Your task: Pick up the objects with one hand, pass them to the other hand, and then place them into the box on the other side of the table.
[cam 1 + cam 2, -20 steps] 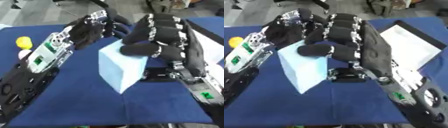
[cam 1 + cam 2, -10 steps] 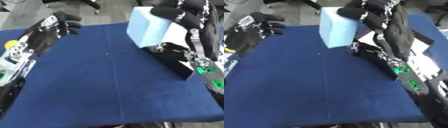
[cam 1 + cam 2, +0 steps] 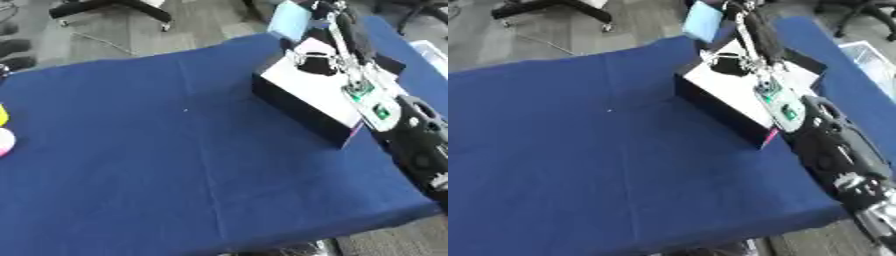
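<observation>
Office: swivel chair [image 3: 114, 7], grey floor [image 3: 184, 27]

A blue cloth [image 3: 175, 165] covers the table, with a faint crease running down its middle. Beyond the far edge lies a grey floor [image 3: 188, 27], and on it stands the dark star-shaped base of an office chair [image 3: 109, 6] (only its legs show). Another chair base [image 3: 859, 11] sits at the upper right corner. A flat pale sheet [image 3: 872, 60] lies by the right edge of the cloth; what it is cannot be told.
</observation>
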`<action>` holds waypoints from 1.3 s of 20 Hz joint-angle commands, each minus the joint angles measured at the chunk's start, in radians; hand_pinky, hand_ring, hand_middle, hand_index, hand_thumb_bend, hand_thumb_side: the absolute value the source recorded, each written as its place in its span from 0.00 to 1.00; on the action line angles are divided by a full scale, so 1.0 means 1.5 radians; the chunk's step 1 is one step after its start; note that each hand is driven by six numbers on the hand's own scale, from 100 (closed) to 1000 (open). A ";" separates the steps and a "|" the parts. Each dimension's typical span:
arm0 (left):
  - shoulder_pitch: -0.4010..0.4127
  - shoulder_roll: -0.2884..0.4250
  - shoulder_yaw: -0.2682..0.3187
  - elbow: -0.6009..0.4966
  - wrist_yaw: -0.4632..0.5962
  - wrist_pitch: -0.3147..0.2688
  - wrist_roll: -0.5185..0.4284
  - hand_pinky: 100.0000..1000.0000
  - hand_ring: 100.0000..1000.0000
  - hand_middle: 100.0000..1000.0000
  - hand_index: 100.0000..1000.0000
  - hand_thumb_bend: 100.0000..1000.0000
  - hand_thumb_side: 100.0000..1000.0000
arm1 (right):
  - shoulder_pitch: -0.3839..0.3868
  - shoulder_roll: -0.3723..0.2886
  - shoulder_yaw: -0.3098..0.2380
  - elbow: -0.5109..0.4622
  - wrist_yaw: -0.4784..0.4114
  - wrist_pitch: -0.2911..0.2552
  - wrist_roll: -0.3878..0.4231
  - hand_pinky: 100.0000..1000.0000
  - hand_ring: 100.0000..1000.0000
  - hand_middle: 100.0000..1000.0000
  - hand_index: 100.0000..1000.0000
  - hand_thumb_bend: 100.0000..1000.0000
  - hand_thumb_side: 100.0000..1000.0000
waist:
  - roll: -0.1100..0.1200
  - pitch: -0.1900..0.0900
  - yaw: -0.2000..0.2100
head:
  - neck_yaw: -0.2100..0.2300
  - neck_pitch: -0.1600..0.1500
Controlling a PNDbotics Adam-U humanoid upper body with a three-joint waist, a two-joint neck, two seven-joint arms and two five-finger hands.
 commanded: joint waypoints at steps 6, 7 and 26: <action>0.027 -0.003 0.035 -0.035 -0.004 -0.011 0.006 0.82 0.80 0.78 0.77 0.00 0.77 | -0.041 -0.021 -0.060 0.211 0.082 0.033 0.036 0.69 0.68 0.66 0.76 0.00 0.00 | -0.003 -0.016 0.013 | -0.038 -0.002; 0.029 -0.004 0.036 -0.034 -0.006 -0.010 0.004 0.82 0.80 0.78 0.77 0.00 0.77 | -0.041 -0.026 -0.061 0.216 0.097 0.039 0.053 0.71 0.71 0.70 0.81 0.00 0.11 | -0.005 -0.017 0.012 | -0.038 -0.002; 0.049 0.001 0.051 0.007 -0.056 -0.012 -0.011 0.82 0.81 0.79 0.77 0.00 0.78 | 0.038 -0.142 -0.106 -0.264 0.102 -0.019 0.265 0.91 0.93 0.95 1.00 0.51 0.27 | -0.029 -0.023 -0.007 | 0.038 -0.002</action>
